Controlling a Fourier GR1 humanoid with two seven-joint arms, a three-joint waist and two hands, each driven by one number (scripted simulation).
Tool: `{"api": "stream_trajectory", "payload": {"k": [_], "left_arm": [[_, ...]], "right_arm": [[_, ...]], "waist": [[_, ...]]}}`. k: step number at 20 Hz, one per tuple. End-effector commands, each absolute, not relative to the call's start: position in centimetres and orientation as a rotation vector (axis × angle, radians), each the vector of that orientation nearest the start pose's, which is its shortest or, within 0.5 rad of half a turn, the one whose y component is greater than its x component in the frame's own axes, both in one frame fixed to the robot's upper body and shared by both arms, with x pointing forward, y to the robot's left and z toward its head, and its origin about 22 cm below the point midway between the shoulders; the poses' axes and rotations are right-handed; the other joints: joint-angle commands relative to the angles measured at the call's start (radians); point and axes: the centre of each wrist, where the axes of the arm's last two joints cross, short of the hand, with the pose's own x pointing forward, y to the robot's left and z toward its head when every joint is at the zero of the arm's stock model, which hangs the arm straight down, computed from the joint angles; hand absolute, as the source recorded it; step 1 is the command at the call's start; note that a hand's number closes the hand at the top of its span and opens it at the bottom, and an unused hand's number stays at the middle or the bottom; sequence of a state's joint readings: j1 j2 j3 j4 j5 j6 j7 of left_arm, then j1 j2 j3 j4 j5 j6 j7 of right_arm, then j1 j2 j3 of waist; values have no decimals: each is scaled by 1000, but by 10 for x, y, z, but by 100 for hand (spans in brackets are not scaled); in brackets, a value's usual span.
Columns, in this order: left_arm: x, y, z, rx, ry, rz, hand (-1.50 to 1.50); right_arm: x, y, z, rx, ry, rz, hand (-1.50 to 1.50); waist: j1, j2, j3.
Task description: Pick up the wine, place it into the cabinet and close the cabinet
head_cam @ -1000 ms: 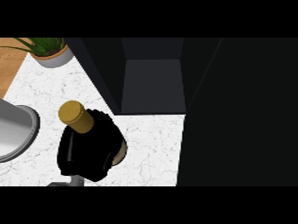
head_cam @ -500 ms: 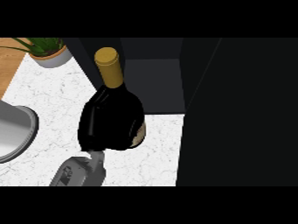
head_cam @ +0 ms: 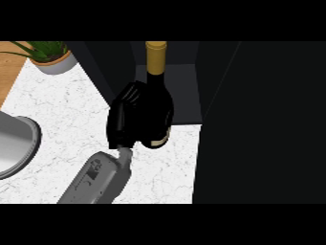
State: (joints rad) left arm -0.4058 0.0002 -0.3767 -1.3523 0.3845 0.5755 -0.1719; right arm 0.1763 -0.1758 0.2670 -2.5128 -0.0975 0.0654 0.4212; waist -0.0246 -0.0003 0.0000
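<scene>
- Holding the wine (head_cam: 156, 103) is the one robot hand (head_cam: 125, 119) I can see, its black fingers curled round the left side of the dark bottle body.
- I cannot say from this view which arm it belongs to; its grey forearm (head_cam: 98, 179) comes up from the lower edge, left of centre.
- From the robot hand, the bottle runs up and away: the gold-capped neck (head_cam: 155, 56) points toward the far side, and the base sits just to the right of the palm, above the edge of the white marbled counter (head_cam: 66, 110).
- Ahead of the robot hand stands the dark cabinet (head_cam: 183, 86), open, with a grey inner floor showing; the bottle's neck and shoulders overlap that opening, though I cannot tell whether the bottle rests on anything inside.
- I see nothing else in the cabinet's visible part.
- Right of the robot hand, a broad black panel (head_cam: 271, 124) fills the view.
- Far left of the robot hand lies a large grey round vessel (head_cam: 3, 148), partly cut off by the edge; I cannot make out any contents.
- Up and to the left, well apart, a potted plant (head_cam: 49, 55) holds green leaves.
</scene>
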Motion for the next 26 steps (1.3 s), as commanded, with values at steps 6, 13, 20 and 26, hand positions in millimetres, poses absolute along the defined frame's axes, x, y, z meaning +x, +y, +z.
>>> {"api": "stream_trajectory", "payload": {"k": [6,13,20,26], "left_arm": [[314,83,6,-105,-1654,218,150],[314,87,-27,-98,-1626,249,150],[331,87,-26,-144,-1613,307,150],[366,80,5,-110,-1586,329,150]], "right_arm": [[83,-214,209,362,-1945,321,-150],[95,-213,201,375,-1910,314,-150],[88,-217,199,361,-1930,325,-150],[94,-217,197,370,-1921,311,-150]], "waist": [[-14,2,-1],[-10,4,-1],[-19,4,-1],[-11,3,0]]}}
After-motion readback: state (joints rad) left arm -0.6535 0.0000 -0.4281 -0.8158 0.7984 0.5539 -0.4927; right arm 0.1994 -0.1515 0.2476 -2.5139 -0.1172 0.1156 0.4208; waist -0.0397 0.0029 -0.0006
